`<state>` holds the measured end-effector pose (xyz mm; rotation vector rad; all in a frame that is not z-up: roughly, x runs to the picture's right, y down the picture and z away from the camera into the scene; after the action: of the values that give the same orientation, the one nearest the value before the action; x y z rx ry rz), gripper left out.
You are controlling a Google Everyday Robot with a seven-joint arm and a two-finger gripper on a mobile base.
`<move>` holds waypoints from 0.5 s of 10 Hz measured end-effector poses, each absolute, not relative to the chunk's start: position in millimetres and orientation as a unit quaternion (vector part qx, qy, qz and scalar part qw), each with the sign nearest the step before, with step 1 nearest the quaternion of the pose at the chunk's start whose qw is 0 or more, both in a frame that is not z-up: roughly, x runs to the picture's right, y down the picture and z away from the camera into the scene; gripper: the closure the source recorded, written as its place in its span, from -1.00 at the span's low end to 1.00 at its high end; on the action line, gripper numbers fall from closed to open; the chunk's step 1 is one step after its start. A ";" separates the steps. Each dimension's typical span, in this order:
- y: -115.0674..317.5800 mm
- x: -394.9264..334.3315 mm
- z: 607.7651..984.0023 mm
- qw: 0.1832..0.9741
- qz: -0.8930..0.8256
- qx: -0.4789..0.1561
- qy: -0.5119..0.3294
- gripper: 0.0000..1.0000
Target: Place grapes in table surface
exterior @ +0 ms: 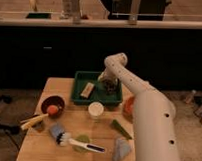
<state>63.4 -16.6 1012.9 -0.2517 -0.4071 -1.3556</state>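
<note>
Since the grapes (111, 87) lie inside the green tray (78, 80) and not on the table surface (41, 150), the step in hand reads as the pick-up, with the placing itself not yet begun. The gripper (107, 83) is down in the right half of the tray at the end of the white arm (130, 85), and its jaws stand apart, clamped on nothing. The dark bunch sits directly under and just beside the fingertips — so close that whether they touch the berries cannot be told, and part of the bunch is hidden behind the wrist. A tan block (87, 89) lies in the left half of the same tray, apart from the grapes and out of the gripper's way. The next move, as I judge it, calls for settling the fingers around the lumpy cluster and closing gently enough not to crush or scatter the berries, then lifting clear of the tray's rim before carrying them out. The likely set-down spot is bare wood in front of the tray — near the white cup (96, 110), where the planks show between the other items — so the carry would need to clear the cup. A loose hold on so uneven a thing could let it slip on the way up.
</note>
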 end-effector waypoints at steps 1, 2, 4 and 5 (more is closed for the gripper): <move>-15.3 62.7 1014.1 0.751 -0.622 -0.117 -0.189 -0.60; -13.8 64.4 1015.5 0.751 -0.621 -0.118 -0.190 -0.60; -12.0 65.7 1017.1 0.751 -0.620 -0.119 -0.193 -0.60; -10.7 65.2 1018.2 0.750 -0.620 -0.121 -0.196 -0.60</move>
<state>65.2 -10.7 1018.2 -0.2638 -0.4284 -1.3537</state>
